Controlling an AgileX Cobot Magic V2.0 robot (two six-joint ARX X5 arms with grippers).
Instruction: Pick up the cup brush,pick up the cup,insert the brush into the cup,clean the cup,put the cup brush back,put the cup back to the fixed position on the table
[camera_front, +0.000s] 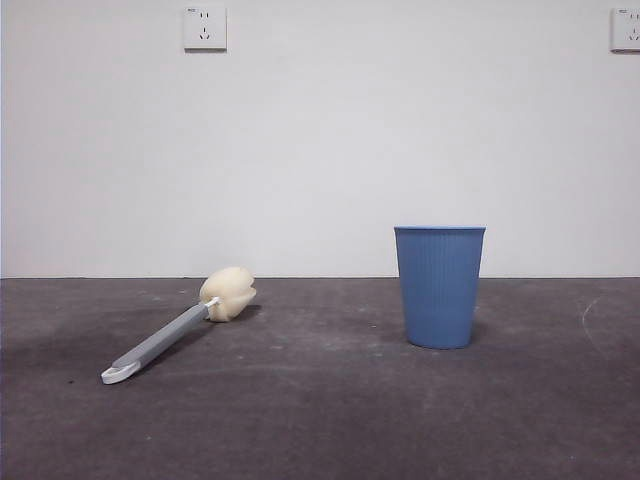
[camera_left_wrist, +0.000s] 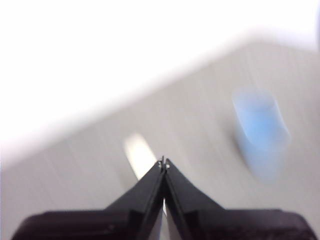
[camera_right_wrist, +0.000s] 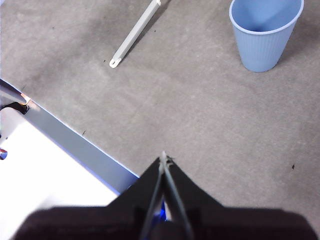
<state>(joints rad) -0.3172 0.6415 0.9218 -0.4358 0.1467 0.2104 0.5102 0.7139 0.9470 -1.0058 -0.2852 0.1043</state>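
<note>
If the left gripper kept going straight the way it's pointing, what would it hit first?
Probably the brush: a pale streak lies just beyond the shut left gripper. The view is blurred, so depth is unclear. The cup stands off to the side.

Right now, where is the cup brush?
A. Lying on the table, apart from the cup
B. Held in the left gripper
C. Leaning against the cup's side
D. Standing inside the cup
A: the cup brush lies flat on the table, with bare surface between it and the upright cup, and neither gripper holds it.
</note>
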